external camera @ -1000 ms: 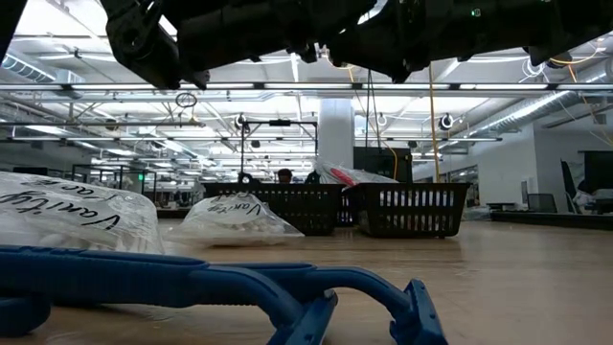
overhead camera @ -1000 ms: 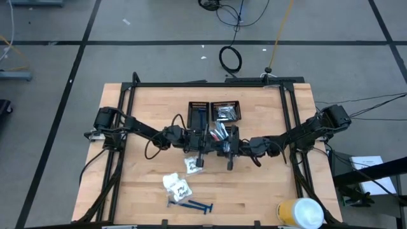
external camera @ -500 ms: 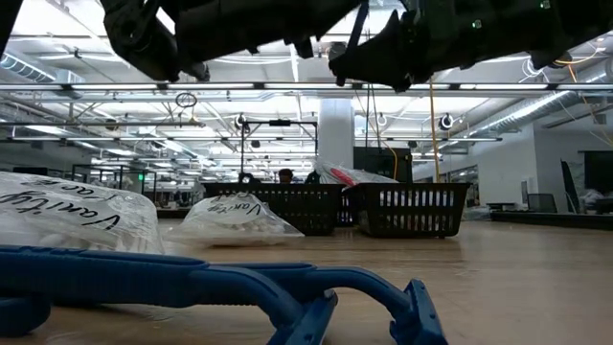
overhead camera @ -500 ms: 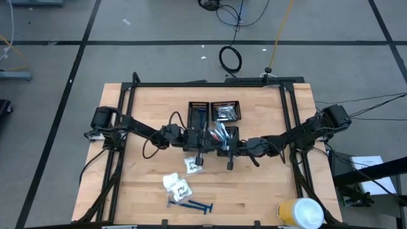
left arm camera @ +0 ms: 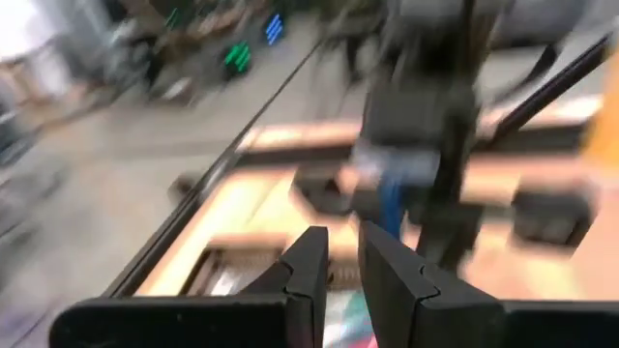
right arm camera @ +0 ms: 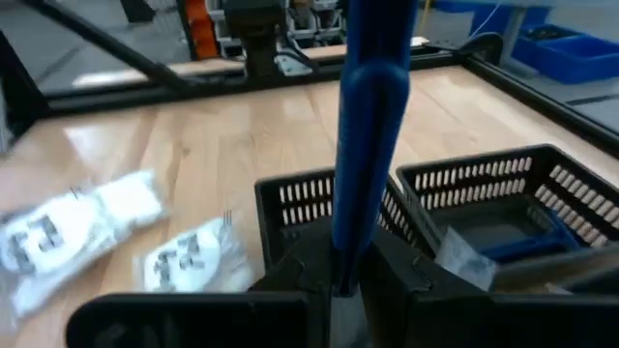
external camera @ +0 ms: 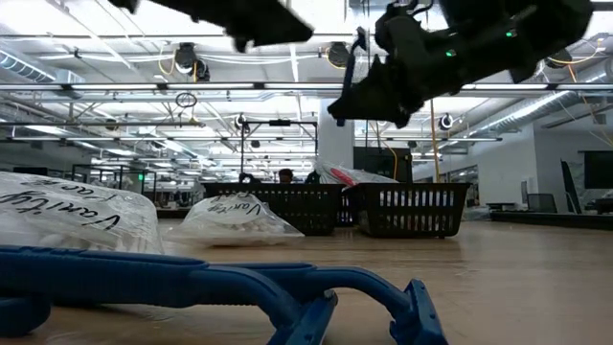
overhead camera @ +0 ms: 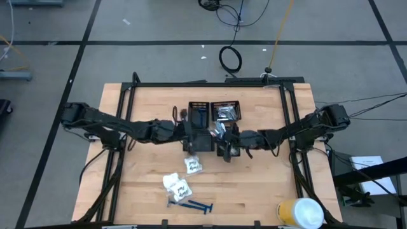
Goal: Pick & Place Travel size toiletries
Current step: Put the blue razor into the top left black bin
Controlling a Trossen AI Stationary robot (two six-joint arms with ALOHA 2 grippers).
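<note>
Clearly the right gripper [right arm camera: 336,280] is pinching a blue razor [right arm camera: 368,106] by its handle, the handle standing upright between the fingers, and it hangs just above the cluster of black mesh trays [right arm camera: 484,208]. To do this step well, I'd judge the razor should be carried over the tray that already holds a blue item [right arm camera: 527,246] and lowered inside its walls before the fingers part — dropped from height, a slim handle could bounce off a rim.

The left gripper [left arm camera: 338,266] sits just on the other side of the trays, fingers nearly pressed together with nothing visible between them (its picture is heavily smeared, so this is probably but not certainly empty). Crinkly white packets [overhead camera: 180,184] and two more blue razors [overhead camera: 194,205] lie on the table [overhead camera: 127,197], nearer the front edge than the trays.

From above, the right arm covers much of the front right tray — the front left one is mostly in view and looks empty.
</note>
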